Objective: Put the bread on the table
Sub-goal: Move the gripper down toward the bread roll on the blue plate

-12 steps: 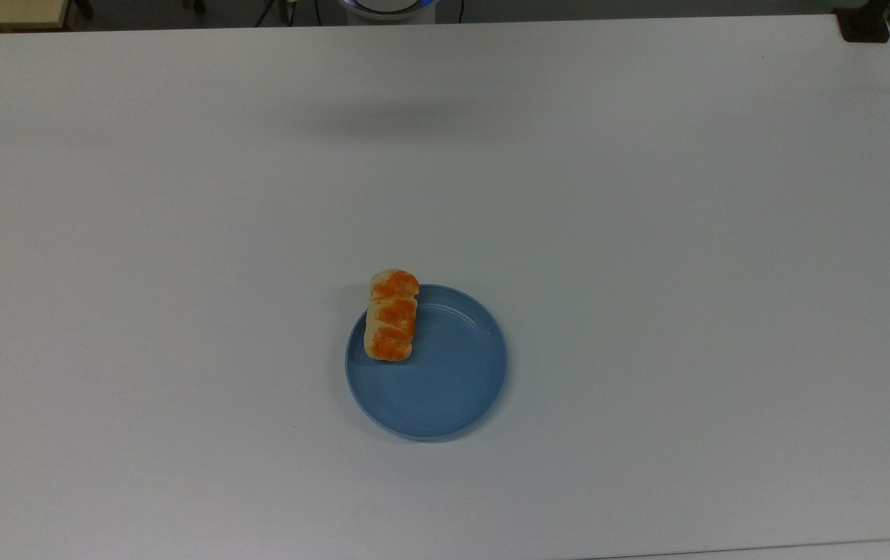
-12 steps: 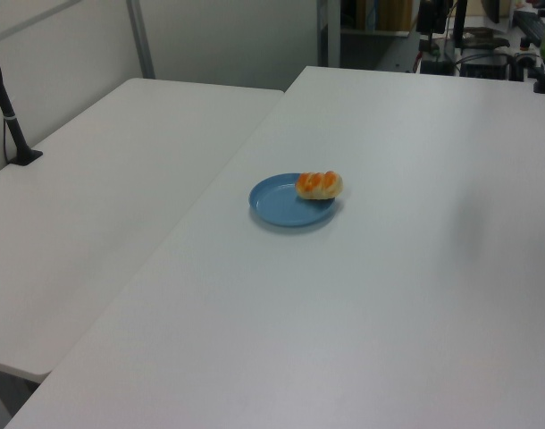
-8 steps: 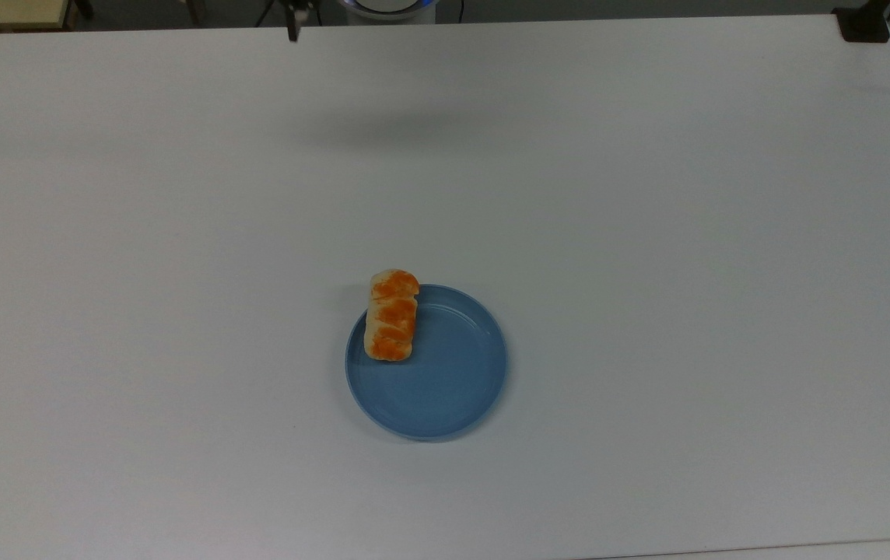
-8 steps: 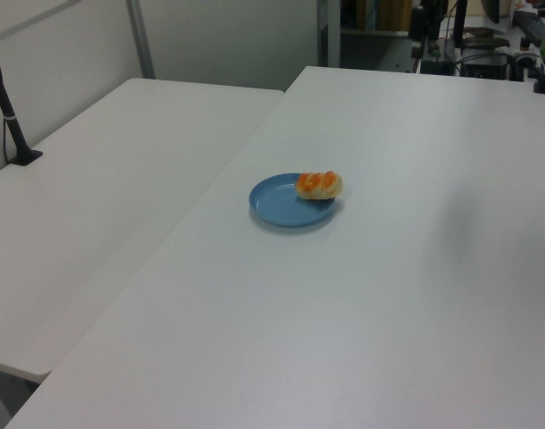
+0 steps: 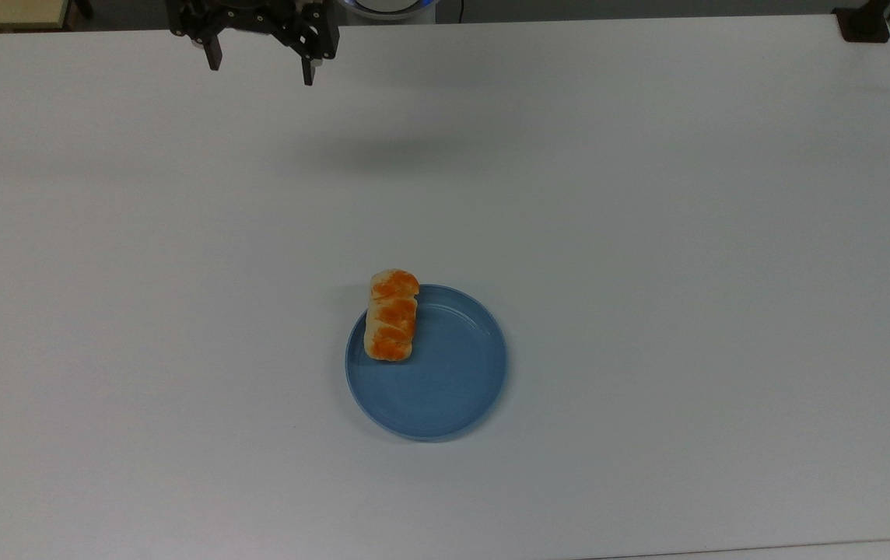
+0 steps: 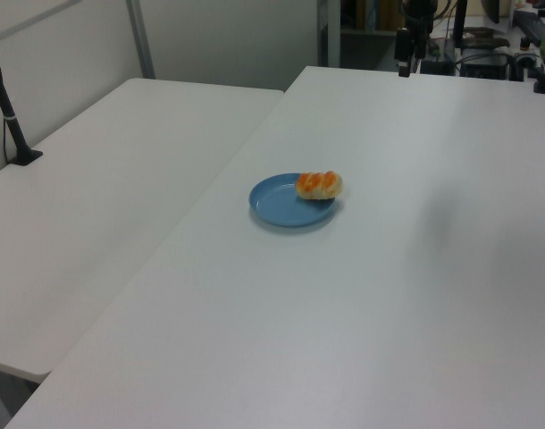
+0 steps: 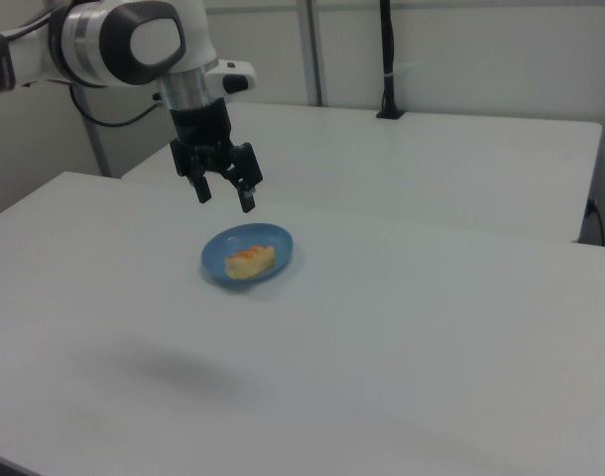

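The bread (image 5: 392, 315), a small cream roll with orange-brown patches, lies on the rim of a round blue plate (image 5: 445, 385), at the top view's upper left of that plate, one end overhanging it. The plate stands near the middle of the white table (image 5: 647, 233). My gripper (image 5: 261, 68) hangs open and empty above the table's far edge, well away from the bread. In the right view the gripper (image 7: 225, 196) hovers high over the table with bread (image 7: 249, 262) and plate (image 7: 276, 241) beyond it. The left view shows bread (image 6: 319, 184), plate (image 6: 281, 206) and the gripper (image 6: 405, 55) far behind.
A black clamp (image 5: 865, 27) sits at the table's corner at the top view's upper right. A second white table (image 6: 103, 179) adjoins in the left view, carrying a black pole (image 6: 6, 112). The robot's base (image 5: 387, 6) stands at the far edge.
The gripper has come into the top view from its upper edge, with both fingers now in sight, and its shadow on the table has shifted. Bread and plate have not moved.
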